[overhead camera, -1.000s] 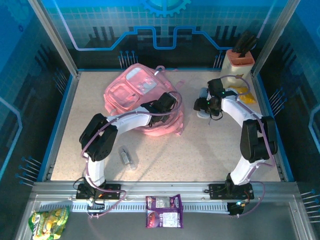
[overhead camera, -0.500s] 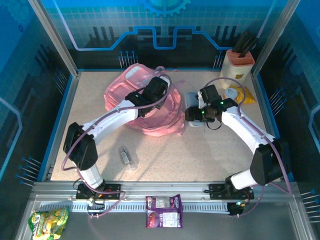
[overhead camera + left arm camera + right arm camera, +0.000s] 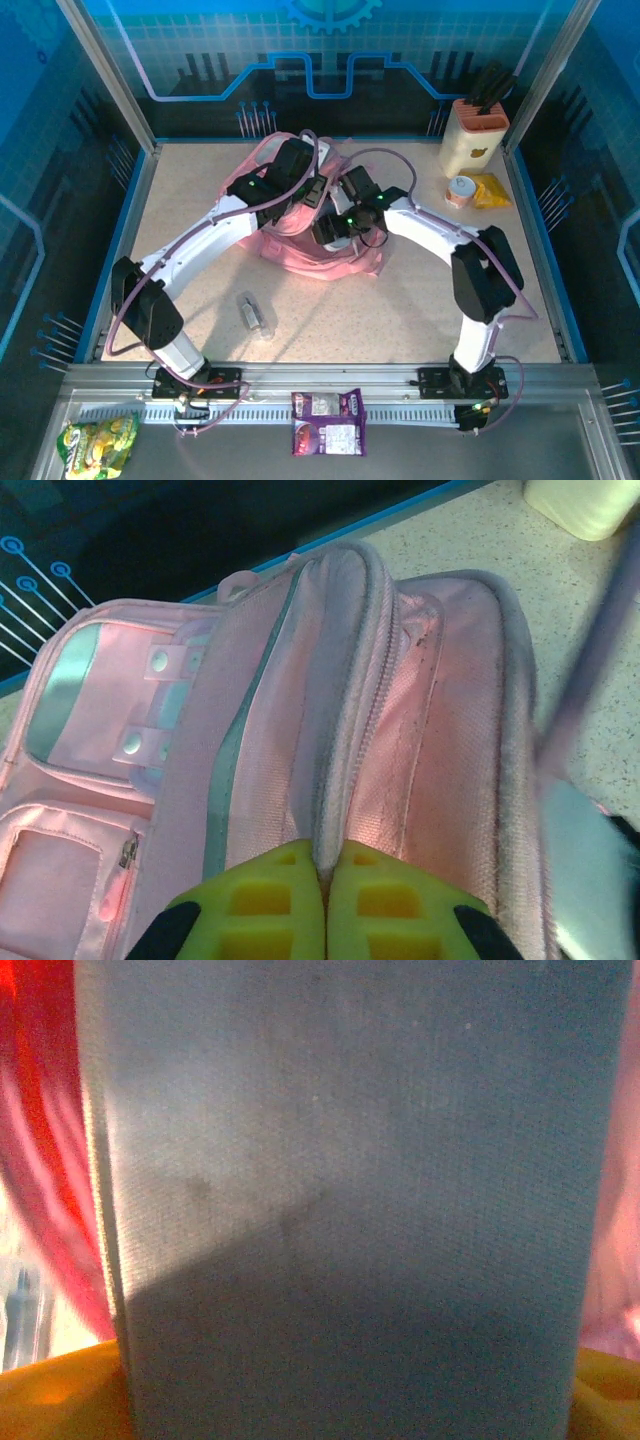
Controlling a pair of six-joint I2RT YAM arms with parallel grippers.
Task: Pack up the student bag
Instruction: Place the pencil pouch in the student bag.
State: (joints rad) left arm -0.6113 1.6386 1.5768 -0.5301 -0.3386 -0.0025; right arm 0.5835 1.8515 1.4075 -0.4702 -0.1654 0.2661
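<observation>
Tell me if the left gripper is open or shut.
Shut: the left gripper has its yellow fingers pressed together, pinching a fold of the student bag.

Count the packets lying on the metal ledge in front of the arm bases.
2. A green packet at the left end of the metal ledge; a purple packet near its middle. Others could lie past the picture's bottom edge.

Speckled beige table (image 3: 400, 300) enclosed by blue patterned walls (image 3: 200, 50) and metal frame (image 3: 105, 70).
</observation>
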